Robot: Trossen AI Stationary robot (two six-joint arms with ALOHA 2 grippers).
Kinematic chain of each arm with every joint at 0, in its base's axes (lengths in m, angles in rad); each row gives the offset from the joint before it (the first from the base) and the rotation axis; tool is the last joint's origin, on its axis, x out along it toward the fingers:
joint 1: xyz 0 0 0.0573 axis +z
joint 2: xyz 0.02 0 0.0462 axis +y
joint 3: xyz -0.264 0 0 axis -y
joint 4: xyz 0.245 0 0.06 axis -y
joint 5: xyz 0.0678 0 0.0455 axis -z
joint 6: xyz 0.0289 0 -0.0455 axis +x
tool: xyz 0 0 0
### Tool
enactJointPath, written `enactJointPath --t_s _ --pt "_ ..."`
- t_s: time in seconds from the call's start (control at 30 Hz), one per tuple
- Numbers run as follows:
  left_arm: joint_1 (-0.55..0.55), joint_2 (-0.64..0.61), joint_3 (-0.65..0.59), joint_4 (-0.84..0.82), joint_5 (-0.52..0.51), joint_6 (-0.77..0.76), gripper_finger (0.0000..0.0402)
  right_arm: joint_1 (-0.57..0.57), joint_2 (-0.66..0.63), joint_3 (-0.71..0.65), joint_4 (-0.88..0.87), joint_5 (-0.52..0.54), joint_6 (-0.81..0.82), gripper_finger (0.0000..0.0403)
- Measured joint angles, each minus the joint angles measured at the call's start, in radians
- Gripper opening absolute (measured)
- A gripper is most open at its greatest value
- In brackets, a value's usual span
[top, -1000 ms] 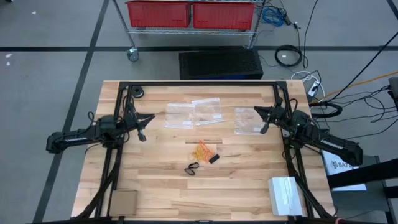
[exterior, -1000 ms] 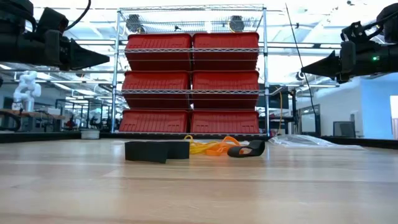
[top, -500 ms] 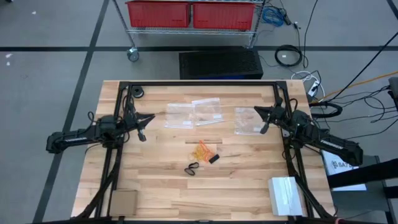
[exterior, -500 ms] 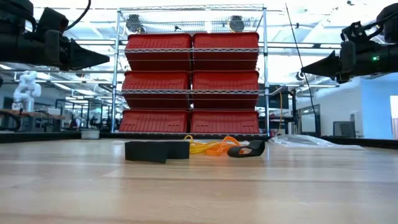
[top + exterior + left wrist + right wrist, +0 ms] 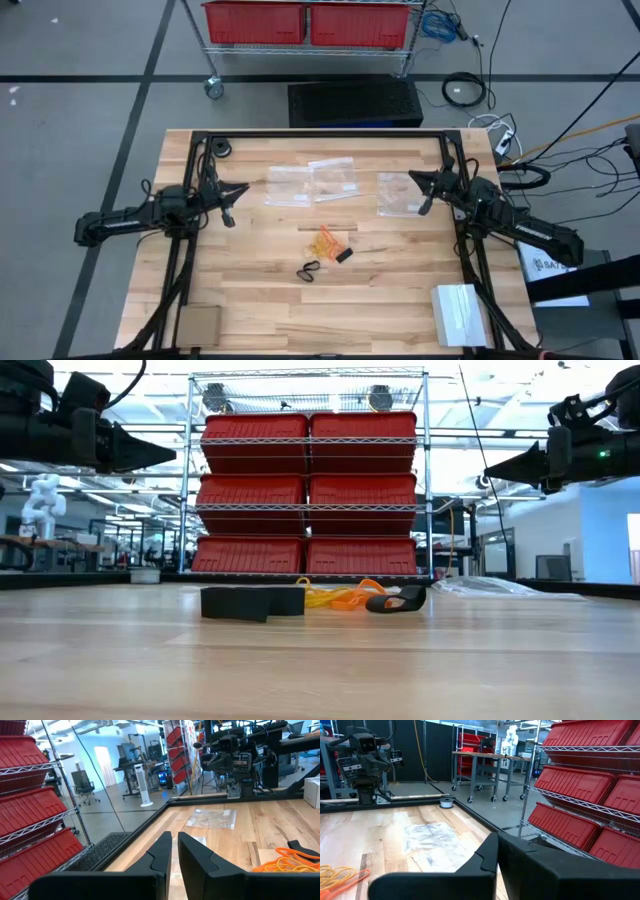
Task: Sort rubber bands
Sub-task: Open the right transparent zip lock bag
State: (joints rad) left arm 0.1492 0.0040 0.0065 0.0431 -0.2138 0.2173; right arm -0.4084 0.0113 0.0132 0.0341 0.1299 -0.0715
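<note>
On the table (image 5: 400, 290), tan rubber bands (image 5: 325, 240) cannot be distinguished.

The table (image 5: 250, 290) is pale, striped butcher-block wood. At its middle lie orange rubber bands (image 5: 327, 240), with black rubber bands (image 5: 309, 269) just nearer. The bags (image 5: 332, 180) on the far side are clear, with what may be tan contents. Behind the table stand red bins (image 5: 308, 495) on a silver wire rack. Both arms are black.
</note>
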Motion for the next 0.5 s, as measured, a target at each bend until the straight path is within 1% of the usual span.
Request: enactJointPath --t_s 0.2,0.37,0.43,0.5 --pt "0.000 0.000 0.000 0.000 0.000 0.000 0.0041 0.000 0.000 0.000 0.056 -0.001 0.015 0.0000" --pt "0.000 0.000 0.000 0.000 0.000 0.000 0.0041 0.000 0.000 0.000 0.269 -0.081 0.173 0.0000" --pt "0.000 0.000 0.000 0.000 0.000 0.000 0.0041 0.000 0.001 0.001 0.346 -0.077 0.188 0.0000" --pt "0.000 0.000 0.000 0.000 0.000 0.000 0.0041 0.000 0.002 0.001 0.361 -0.072 0.200 0.0000"
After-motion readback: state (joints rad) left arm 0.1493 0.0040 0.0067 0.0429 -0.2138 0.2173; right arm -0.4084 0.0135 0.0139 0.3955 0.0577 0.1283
